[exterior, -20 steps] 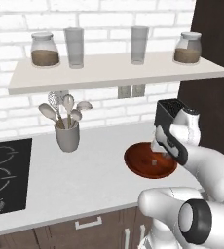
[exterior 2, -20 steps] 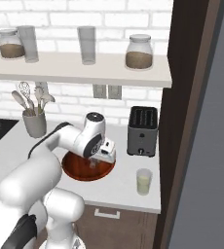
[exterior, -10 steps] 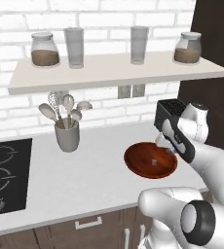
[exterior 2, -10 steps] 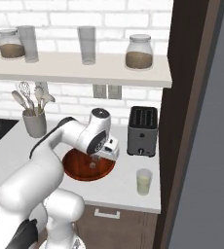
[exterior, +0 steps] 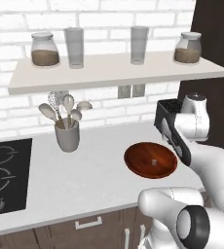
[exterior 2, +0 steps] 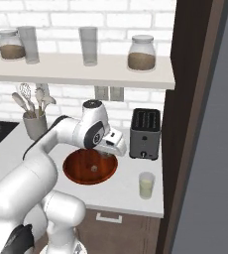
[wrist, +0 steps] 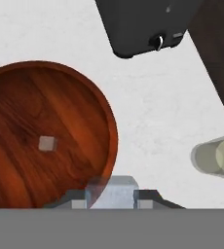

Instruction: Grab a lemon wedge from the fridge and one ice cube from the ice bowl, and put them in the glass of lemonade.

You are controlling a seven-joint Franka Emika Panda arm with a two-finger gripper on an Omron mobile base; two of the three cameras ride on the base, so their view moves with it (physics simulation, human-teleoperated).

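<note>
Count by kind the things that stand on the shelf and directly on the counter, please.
Jars: 2
Tall glasses: 2
Utensil cup: 1
Ice bowl: 1
Toaster: 1
Glass of lemonade: 1
Total: 8

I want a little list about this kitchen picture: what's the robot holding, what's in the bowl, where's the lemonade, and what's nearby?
holding: an ice cube pinched in the gripper, jaws shut on it
where the gripper is: over the counter, at the rim of the ice bowl, on the side toward the glass of lemonade
in the bowl: one more ice cube
lemonade: on the counter, in front of the toaster, nothing dropped in yet as far as I can tell
nearby: utensil cup, stovetop, shelf with jars and glasses
</note>
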